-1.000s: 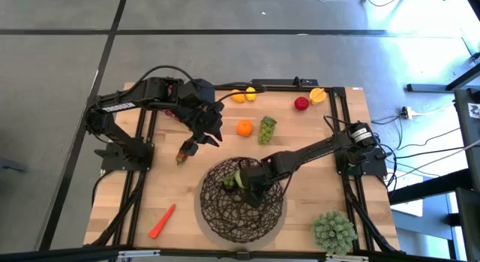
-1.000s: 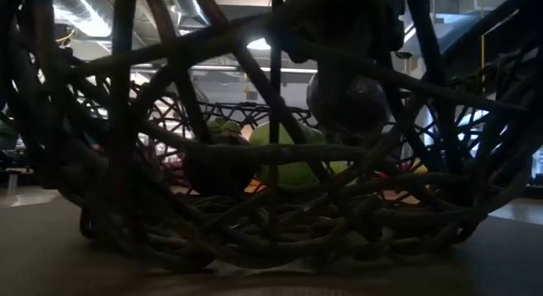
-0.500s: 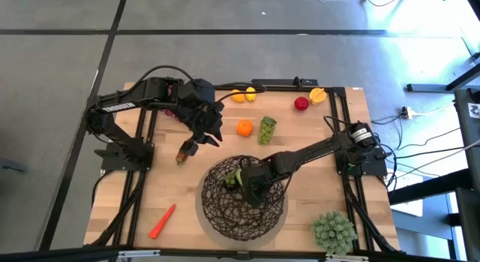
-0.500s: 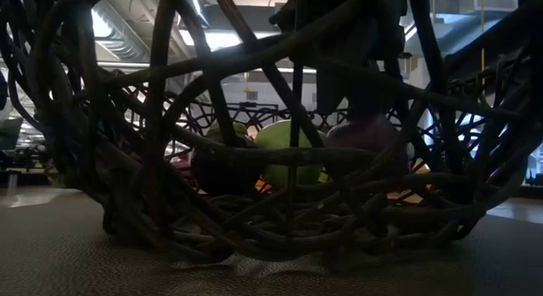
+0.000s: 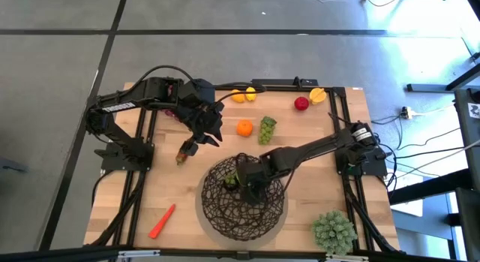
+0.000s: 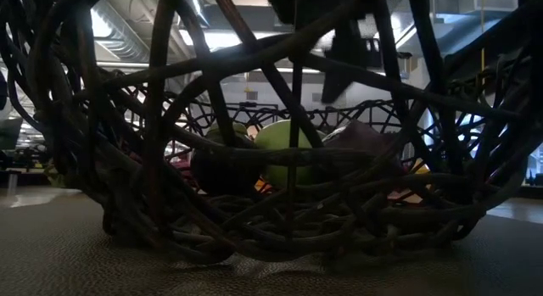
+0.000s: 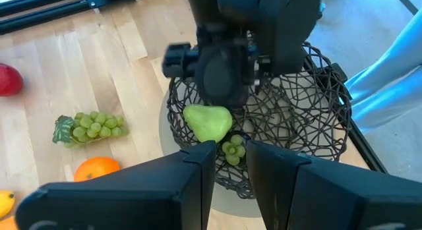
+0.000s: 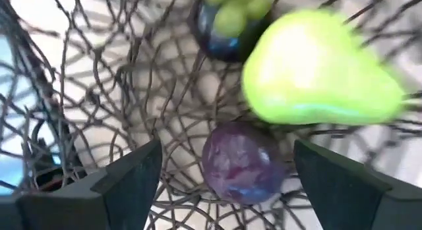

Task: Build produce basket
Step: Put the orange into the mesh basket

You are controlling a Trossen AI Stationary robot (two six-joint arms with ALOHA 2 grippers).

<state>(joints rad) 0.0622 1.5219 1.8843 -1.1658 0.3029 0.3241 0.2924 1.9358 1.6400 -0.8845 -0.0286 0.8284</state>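
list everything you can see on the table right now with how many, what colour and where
basket: one, dark wire, front centre
pear: one, green, in basket
purple fruit: one, in basket beside pear
grapes: one green bunch, behind basket
dark fruit: one, with green top, in basket
orange: one, left of grapes
lemon: one, yellow, back edge
small orange fruit: one, beside lemon
apple: one, red, back right
orange piece: one, beside apple
carrot: one, orange-red, front left
spiky plant: one, pale green, front right
left tool: back left, above table, holding nothing visible
right tool: over basket, open
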